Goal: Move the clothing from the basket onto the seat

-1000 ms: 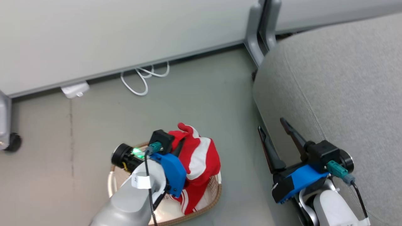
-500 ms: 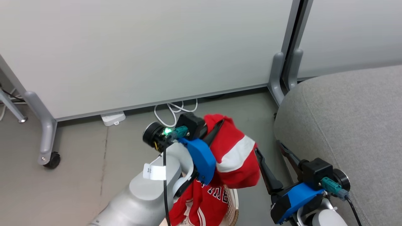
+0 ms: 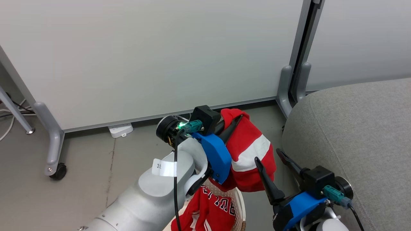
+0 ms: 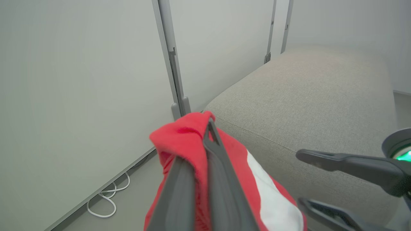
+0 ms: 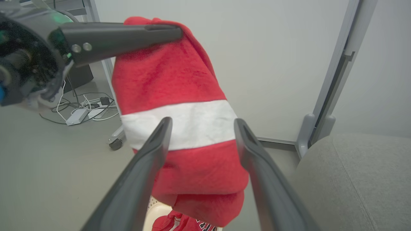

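The left end effector (image 3: 237,119) pinches a red garment (image 3: 250,150) with a white band, hanging above the basket (image 3: 240,202) beside the grey seat (image 3: 353,128). A red lettered jersey (image 3: 212,208) lies in the basket. The right end effector (image 3: 268,155) is spread, empty, near the hanging cloth.

**Lighting and focus.** Light is bright, even and diffuse, falling from above. A narrow shadow runs along the floor (image 3: 96,154) under the panel (image 3: 160,57), beyond the left gripper (image 3: 238,118). A green lamp (image 3: 182,125) glows behind its fingers (image 4: 221,179). Both wrist views bend the straight posts (image 4: 170,64) towards the frame edges. Close to each lens, the fingers of the left gripper and of the right gripper (image 5: 203,121) are soft. The garment (image 5: 179,80) at their tips is mildly blurred. The seat (image 4: 314,89) beyond is sharper.
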Tool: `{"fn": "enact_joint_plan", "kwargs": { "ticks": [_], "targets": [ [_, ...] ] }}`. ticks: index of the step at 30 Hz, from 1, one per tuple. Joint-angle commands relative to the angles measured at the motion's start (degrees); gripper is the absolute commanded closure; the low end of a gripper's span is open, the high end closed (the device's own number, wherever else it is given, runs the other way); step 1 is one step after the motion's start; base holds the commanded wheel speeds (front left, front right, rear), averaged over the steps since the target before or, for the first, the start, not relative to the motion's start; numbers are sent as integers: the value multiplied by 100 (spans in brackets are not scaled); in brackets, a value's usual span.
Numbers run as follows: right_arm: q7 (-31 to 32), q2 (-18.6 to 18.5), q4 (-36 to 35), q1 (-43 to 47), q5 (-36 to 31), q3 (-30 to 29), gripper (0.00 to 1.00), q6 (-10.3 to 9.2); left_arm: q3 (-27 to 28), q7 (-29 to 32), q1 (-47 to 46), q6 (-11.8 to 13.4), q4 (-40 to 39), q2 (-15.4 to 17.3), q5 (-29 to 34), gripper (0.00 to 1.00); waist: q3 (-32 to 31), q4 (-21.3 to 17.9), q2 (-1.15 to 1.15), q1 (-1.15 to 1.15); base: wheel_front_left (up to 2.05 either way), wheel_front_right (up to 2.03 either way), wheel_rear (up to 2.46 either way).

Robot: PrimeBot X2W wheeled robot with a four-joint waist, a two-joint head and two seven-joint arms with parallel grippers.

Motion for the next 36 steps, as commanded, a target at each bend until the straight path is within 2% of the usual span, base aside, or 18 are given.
{"fn": "enact_joint_plan", "kwargs": {
  "ticks": [1, 12, 16, 24, 35, 36],
  "targets": [
    [0, -18, -23, 80, 23, 16, 0, 3, -12, -37, -52, 36, 19, 3, -43, 100, 4, -5, -1, 1, 0, 0, 0],
    [73, -19, 59, -292, 29, 666, 0, 3, -327, -150, -188, 143, 115, 1, -391, 100, 90, -44, -1, 1, 0, 0, 0],
    [127, -19, 445, -631, -272, 871, 0, 2, -444, -191, -267, 173, 124, 2, -537, 100, 138, -47, -1, 1, 0, 0, 0],
    [177, -18, 1270, -1138, -654, 679, 0, 2, -637, -242, -380, 185, 61, 3, -726, 100, 195, 27, -1, 1, 0, 0, 0],
    [-107, -18, 2164, -1703, -210, 733, 0, 2, -845, -261, -397, 213, -49, 2, -921, 100, 222, 91, -1, 1, 0, 0, 0],
    [-113, -18, 2255, -1737, -107, 764, 10, 2, -859, -262, -401, 214, -55, 2, -927, 100, 221, 93, -1, 1, 0, 0, 0]
  ]
}}
